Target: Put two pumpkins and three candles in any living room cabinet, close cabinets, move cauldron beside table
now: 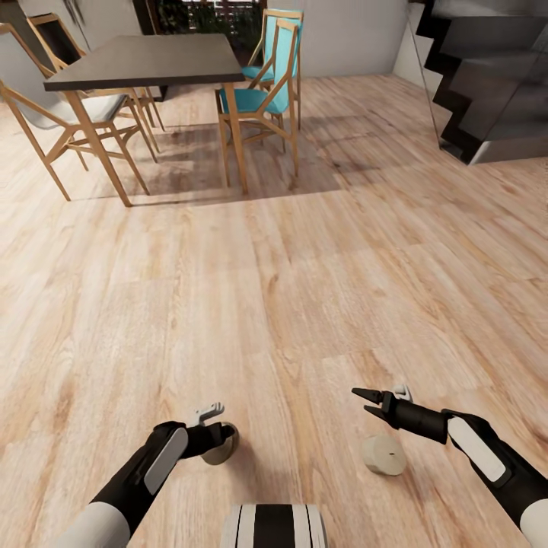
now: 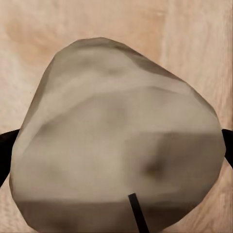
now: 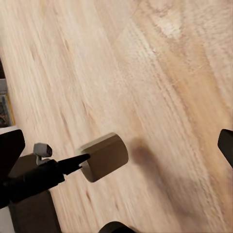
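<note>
Beige wax sits in my left gripper [image 1: 221,443]: the fingers are pinched on a candle [image 1: 222,445], and in the left wrist view that candle [image 2: 116,141] looms close with its dark wick showing and a black finger [image 2: 6,155] at each side. I judge I am holding it low, at about seven o'clock in the head view, so it rides steady while I travel toward a cabinet. My right gripper [image 1: 364,402], at about five o'clock, has its fingers spread and carries nothing; a second candle [image 1: 383,455] stands upright on the wood floor [image 1: 274,289] just below it. Up at eleven o'clock stands the dark dining table [image 1: 144,61] with its chairs, teal ones [image 1: 262,95] at twelve, and a dark staircase [image 1: 495,84] at two. No container with anything in it can be made out from where I stand.
</note>
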